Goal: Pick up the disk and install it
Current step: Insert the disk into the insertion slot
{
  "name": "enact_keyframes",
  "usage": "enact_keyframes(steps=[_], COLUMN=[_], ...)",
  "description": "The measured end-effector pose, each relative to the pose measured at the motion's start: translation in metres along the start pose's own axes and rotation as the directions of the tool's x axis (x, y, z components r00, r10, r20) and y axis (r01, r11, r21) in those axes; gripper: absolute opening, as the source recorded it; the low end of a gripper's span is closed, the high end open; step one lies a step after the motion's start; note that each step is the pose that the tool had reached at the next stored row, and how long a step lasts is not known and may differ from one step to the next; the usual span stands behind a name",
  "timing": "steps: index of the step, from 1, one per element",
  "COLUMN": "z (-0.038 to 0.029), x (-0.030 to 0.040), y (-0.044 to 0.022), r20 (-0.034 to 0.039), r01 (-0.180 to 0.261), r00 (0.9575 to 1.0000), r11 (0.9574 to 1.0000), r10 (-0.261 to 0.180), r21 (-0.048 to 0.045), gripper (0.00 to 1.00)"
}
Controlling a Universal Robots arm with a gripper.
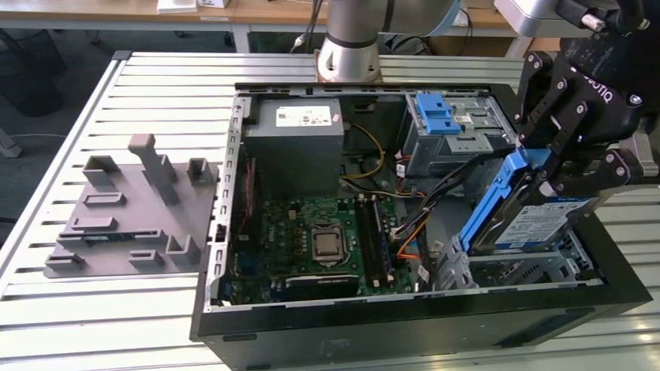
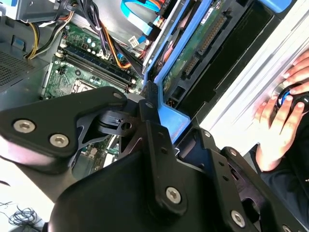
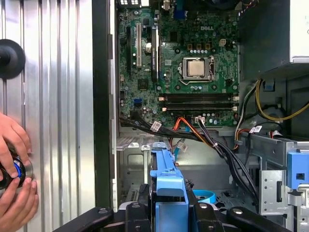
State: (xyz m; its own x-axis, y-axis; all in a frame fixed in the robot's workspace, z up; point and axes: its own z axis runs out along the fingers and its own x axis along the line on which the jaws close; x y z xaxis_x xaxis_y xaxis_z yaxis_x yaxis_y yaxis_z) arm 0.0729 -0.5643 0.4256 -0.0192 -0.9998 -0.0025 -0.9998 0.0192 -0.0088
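My gripper (image 1: 555,171) is shut on the disk (image 1: 539,220), a silver-grey drive with a white-and-blue label and blue rails. It hangs tilted, one end up, at the exterior view's right. Its low end sits at the metal drive cage (image 1: 515,270) in the near corner of the open computer case (image 1: 413,328). In the second wrist view the black fingers (image 2: 149,125) clamp the blue rail (image 2: 170,118), and the disk's green circuit board (image 2: 193,53) shows beyond. The first wrist view shows the blue rail (image 3: 169,186) between the fingers, above the case floor.
Inside the case lie the motherboard (image 1: 320,239), a grey power supply (image 1: 299,139), loose cables (image 1: 413,209) and an upper bay with a blue latch (image 1: 438,116). A grey fixture (image 1: 134,209) stands on the slatted table at the exterior view's left. A person's hands (image 3: 12,174) rest beside the case.
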Motion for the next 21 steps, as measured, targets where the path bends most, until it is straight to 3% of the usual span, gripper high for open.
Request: enact_keyframes(steps=[7,21], z=[-0.0006,0.009], x=[0.0,0.0], y=[-0.0003,-0.0022], r20=[-0.0012,0.0002], r01=[-0.004,-0.004], r00=[1.0,1.0], r11=[0.9998,0.9997], r10=[0.004,0.004], r21=[-0.0208,-0.0228], gripper=[0.36,0.36])
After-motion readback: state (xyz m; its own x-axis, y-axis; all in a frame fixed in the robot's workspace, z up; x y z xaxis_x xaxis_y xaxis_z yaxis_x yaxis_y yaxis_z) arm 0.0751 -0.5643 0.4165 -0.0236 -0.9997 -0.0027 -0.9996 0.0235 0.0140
